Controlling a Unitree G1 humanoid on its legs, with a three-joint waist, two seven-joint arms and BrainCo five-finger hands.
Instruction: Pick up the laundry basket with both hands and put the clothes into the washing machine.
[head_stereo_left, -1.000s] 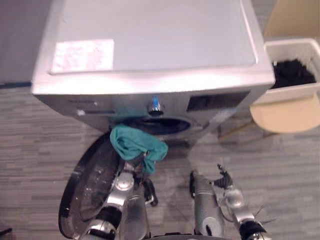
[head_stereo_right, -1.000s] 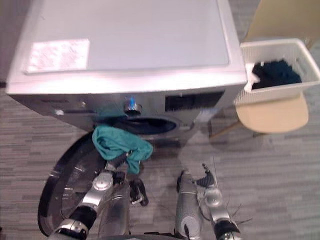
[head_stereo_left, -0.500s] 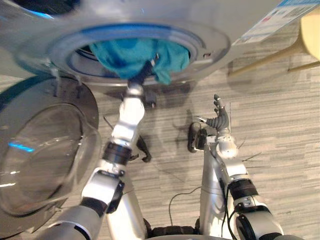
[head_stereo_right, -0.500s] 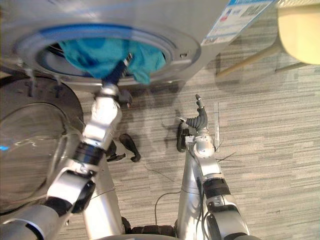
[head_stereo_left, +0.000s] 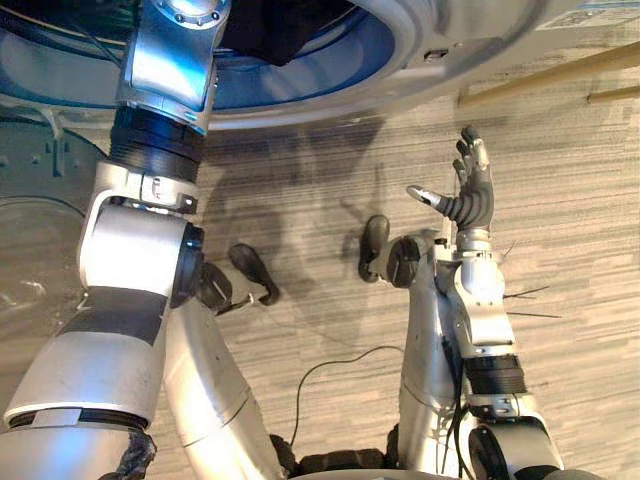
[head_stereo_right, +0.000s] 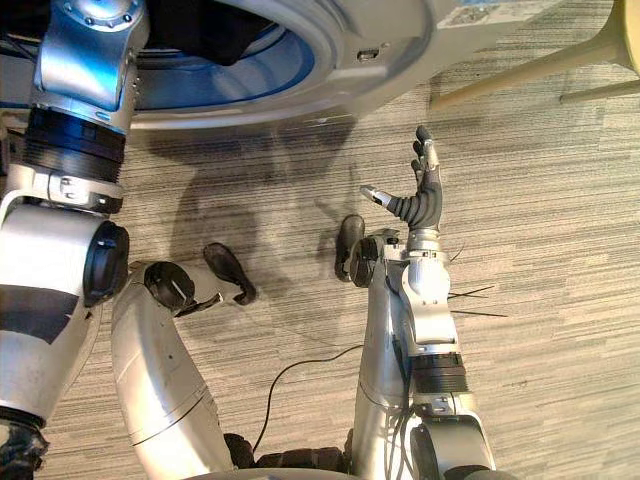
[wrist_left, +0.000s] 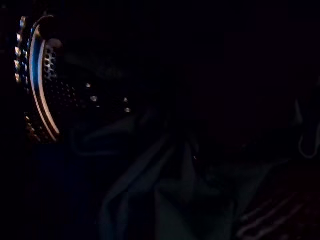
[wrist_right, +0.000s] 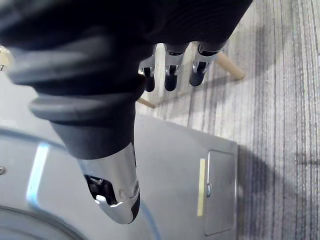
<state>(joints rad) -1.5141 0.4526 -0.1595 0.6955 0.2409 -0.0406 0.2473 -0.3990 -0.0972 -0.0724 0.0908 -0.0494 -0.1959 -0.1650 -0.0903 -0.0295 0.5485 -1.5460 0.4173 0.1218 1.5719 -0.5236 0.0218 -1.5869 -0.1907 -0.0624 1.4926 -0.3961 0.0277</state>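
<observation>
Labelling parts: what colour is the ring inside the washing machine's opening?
Blue; the ring shows best in the right eye view.

No print can be read; the sticker (head_stereo_right: 480, 12) on the washing machine (head_stereo_right: 400, 45) is illegible.

Bright, even light falls on the floor (head_stereo_left: 570, 130), seemingly from overhead. The washer (head_stereo_left: 470, 30) takes a soft blue sheen round its opening, and a broad soft shadow lies on the floor under its front edge. Inside the drum (wrist_left: 47, 85) it is almost black: a thin glint runs along the perforated rim, and what may be folded cloth (wrist_left: 145, 200) barely shows.
</observation>
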